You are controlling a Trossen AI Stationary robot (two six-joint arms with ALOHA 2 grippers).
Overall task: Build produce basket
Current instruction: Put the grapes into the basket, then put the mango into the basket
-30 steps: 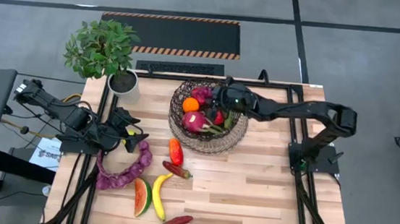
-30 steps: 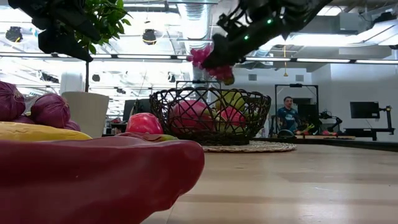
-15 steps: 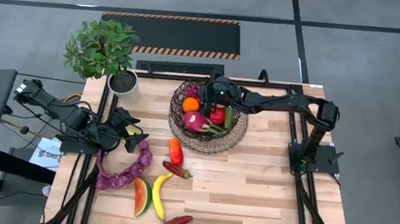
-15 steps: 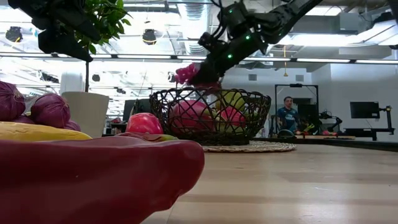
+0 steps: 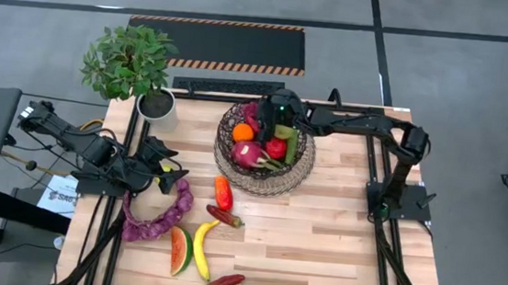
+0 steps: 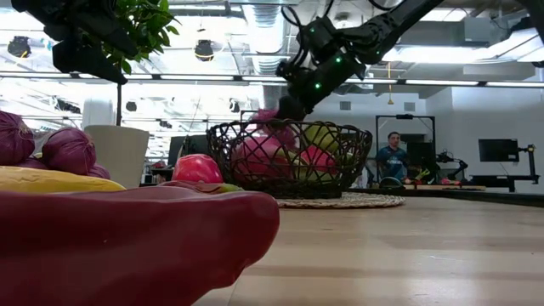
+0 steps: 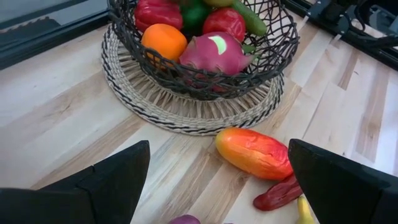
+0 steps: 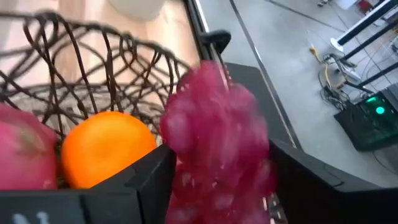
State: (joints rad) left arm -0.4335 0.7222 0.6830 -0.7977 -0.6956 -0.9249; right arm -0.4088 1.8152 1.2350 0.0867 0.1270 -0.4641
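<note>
The dark wire basket [image 5: 220,144] stands on its tan wicker base at the table's far middle. It holds an orange [image 5: 242,133], a pink dragon fruit [image 5: 248,153] and red and green pieces. My right gripper [image 5: 259,118] reaches over the basket's far left rim with the purple-red grapes [image 8: 214,137] between its parted fingers. The grapes sit at rim level in the low view [image 6: 263,116]. My left gripper [image 5: 173,177] waits open at the table's left, above the purple string [image 5: 156,212]. My right gripper [image 8: 221,180] has the grapes between its two fingers, which slant down from the table's right. The bunch is blurred and fills the gap. I cannot tell whether the fingers touch it.
On the near left of the table lie a banana [image 5: 200,249], a watermelon slice [image 5: 180,250] and red peppers [image 5: 223,192] [image 5: 223,283]. A potted plant [image 5: 132,63] in a white pot [image 5: 157,106] stands at the far left corner. The right half of the table is bare wood.
My right gripper has sunk with the grapes from well above the basket down to its far left rim, and it has rolled on the way. The right arm has stretched out further over the basket. The left arm has kept still.
</note>
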